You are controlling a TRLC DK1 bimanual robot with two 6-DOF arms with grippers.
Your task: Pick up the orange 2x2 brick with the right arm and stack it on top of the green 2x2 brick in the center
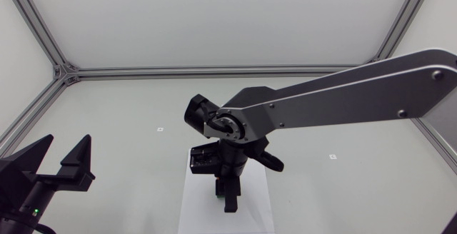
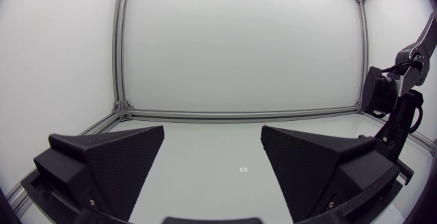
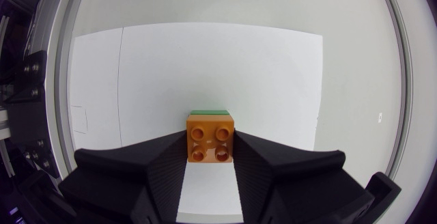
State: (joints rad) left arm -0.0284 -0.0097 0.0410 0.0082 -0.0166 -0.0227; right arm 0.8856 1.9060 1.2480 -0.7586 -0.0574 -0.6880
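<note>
Overhead, we are looking down on the pale table (image 1: 128, 163), and a white sheet (image 1: 196, 205) is lying on it at the near middle; we are placing everything else against that sheet.

Our right arm (image 1: 343, 95) is coming in from the right side and stretching across until its wrist is hanging over the sheet. Its right gripper (image 1: 230, 195) is pointing down at the sheet's middle.

Our left gripper (image 1: 68, 145) is sitting well off the sheet's left edge, near the table's left corner. Its fingers (image 2: 109, 159) are standing wide apart with nothing between them.

From the right wrist view, the sheet (image 3: 205, 67) is filling most of what lies ahead of the gripper. The two black fingers (image 3: 153, 166) are pressing on the orange brick (image 3: 211, 138) from both sides, so we are pinching it, studs facing the camera, over the sheet's middle.

A green brick (image 3: 209, 113) is showing only as a thin strip just past the orange brick's far edge, over the same part of the sheet. We cannot tell whether the two bricks are touching.

Small square marks (image 1: 160, 129) are dotting the table beyond the sheet's corners.
</note>
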